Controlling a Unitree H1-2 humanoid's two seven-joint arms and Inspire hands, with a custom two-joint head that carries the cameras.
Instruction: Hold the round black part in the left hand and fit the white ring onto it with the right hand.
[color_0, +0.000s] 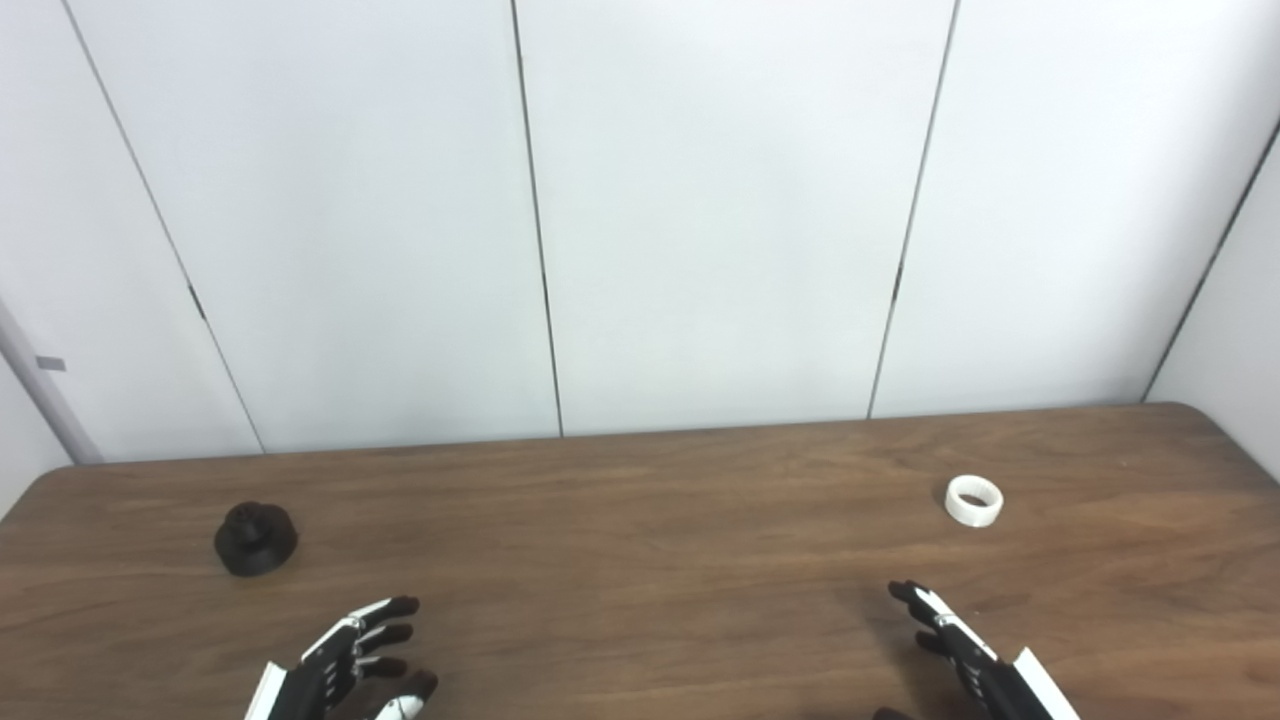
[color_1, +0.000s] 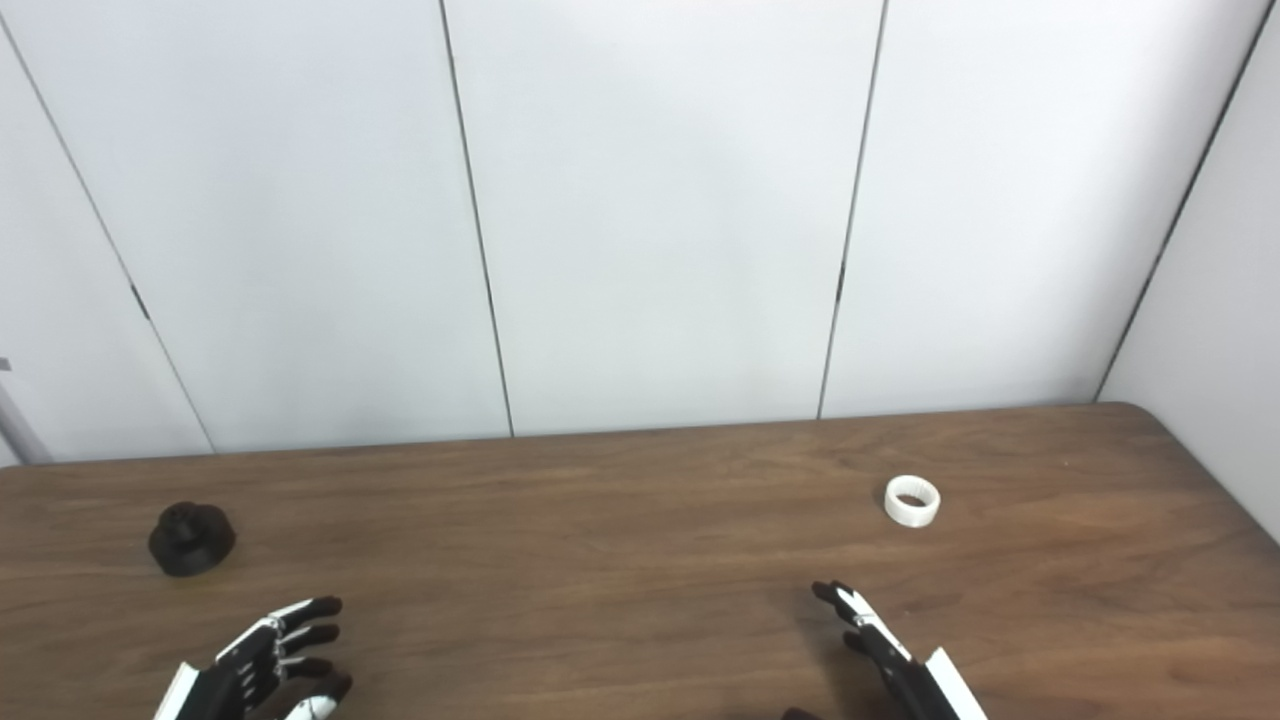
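Both hands empty, fingers apart. Round black part (color_0: 256, 539) sits ahead-left of left hand (color_0: 345, 665); white ring (color_0: 974, 500) ahead of right hand (color_0: 965, 655) (neither touched). Risk: ring rolling if nudged sideways.

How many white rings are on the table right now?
1. The white ring lies on the table's right side, beyond the right hand; none seem hidden.

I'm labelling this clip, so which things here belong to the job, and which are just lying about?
Belongs to the job:
black part, on the table's left
white ring, on the right
left hand, open
right hand, open

Just there:
table, which only bears the parts
wall panels behind
Nothing else lies on the table.
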